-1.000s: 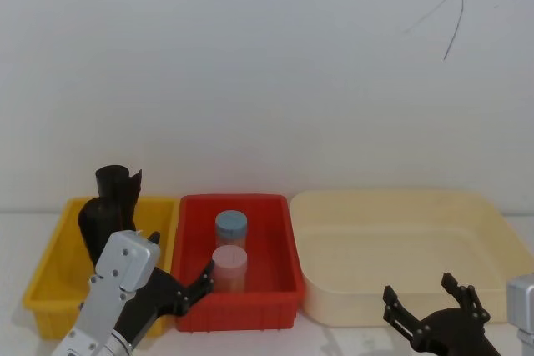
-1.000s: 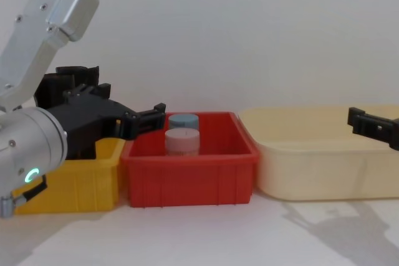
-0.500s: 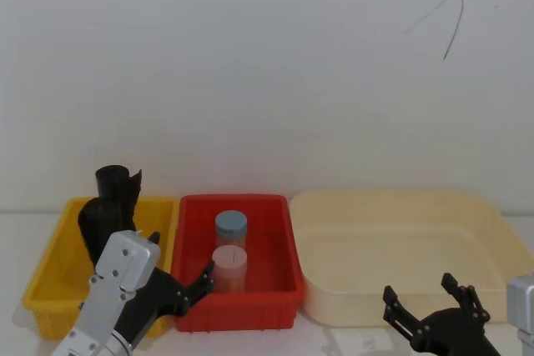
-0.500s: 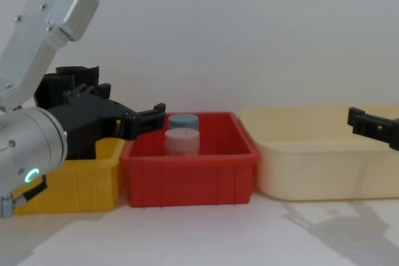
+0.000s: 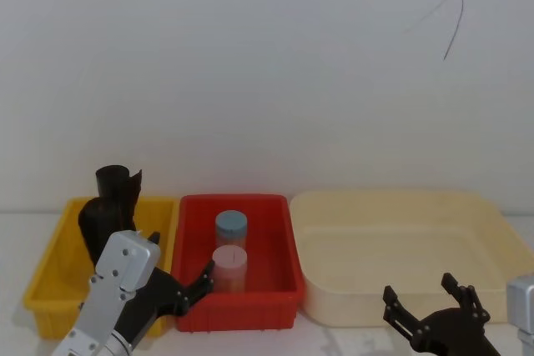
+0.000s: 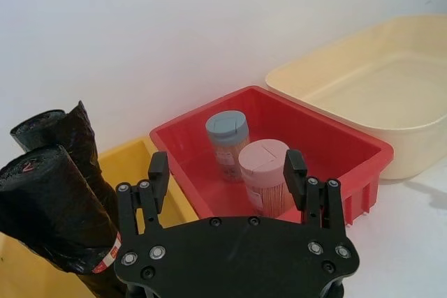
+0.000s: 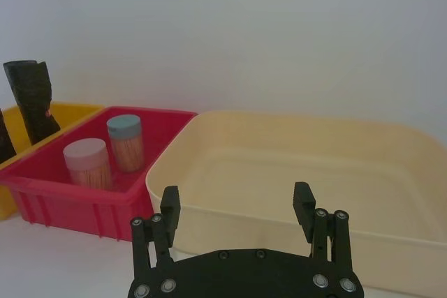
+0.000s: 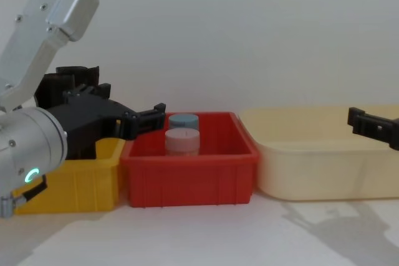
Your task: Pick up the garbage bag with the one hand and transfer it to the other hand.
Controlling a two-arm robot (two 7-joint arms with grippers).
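Left gripper (image 6: 227, 162), spread wide, near crinkly black cylindrical garbage bag (image 6: 54, 221).

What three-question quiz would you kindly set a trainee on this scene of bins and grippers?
1. True or false: the left gripper is shut on the garbage bag.
2. Which bin holds the pink-lidded jar? A yellow, B red, C cream.
3. Fill in: the garbage bag sits in the ___ bin.
Key: 1 false, it is open and empty, like the right gripper near the cream bin; 2 B, the red bin; 3 yellow, the yellow bin.
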